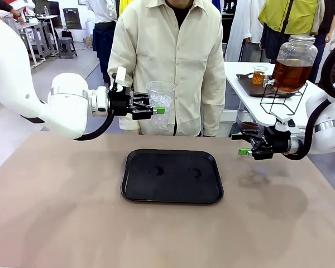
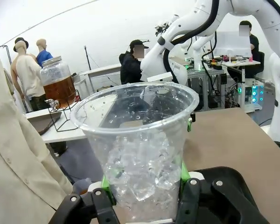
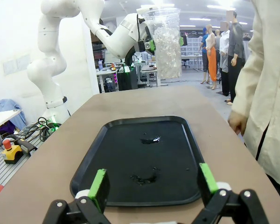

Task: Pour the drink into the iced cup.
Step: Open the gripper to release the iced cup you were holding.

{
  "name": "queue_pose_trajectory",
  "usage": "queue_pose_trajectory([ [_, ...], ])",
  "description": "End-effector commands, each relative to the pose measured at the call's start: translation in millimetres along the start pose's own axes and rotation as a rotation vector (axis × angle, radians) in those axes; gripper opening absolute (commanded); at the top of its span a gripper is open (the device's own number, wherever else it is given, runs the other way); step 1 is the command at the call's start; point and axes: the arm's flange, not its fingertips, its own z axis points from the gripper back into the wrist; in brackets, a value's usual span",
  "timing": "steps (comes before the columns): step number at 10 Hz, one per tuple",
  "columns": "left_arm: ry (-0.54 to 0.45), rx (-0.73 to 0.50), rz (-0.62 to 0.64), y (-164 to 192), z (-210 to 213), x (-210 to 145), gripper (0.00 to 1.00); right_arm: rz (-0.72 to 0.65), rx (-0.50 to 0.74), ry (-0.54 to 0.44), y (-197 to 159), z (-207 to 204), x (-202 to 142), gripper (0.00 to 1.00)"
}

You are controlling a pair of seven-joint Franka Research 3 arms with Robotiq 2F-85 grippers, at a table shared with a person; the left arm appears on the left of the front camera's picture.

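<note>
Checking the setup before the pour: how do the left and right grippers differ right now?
The left gripper is shut on the iced cup; the right gripper is open and empty. The left gripper is raised well above the tray, near the person; the right gripper sits lower, off the tray's right side. Both are black with green pads.

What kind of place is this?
Probably a robot lab set up like a drink stand: robot arms at a table, one holding a cup of ice, a big jar of tea on a side table, and a workbench full of wires.
</note>
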Motion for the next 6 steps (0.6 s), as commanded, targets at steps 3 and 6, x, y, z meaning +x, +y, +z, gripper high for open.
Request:
queue_pose_trajectory([
  [3,-0.006,0.001,-0.017,-1.0,-0.2,5.5,0.6,-0.005,0.002,0.003,-0.3,-1.6,2.6,1.0],
  [6,-0.006,0.001,-0.017,-1.0,-0.2,5.5,0.6,-0.005,0.002,0.003,-0.3,-1.6,2.6,1.0],
])
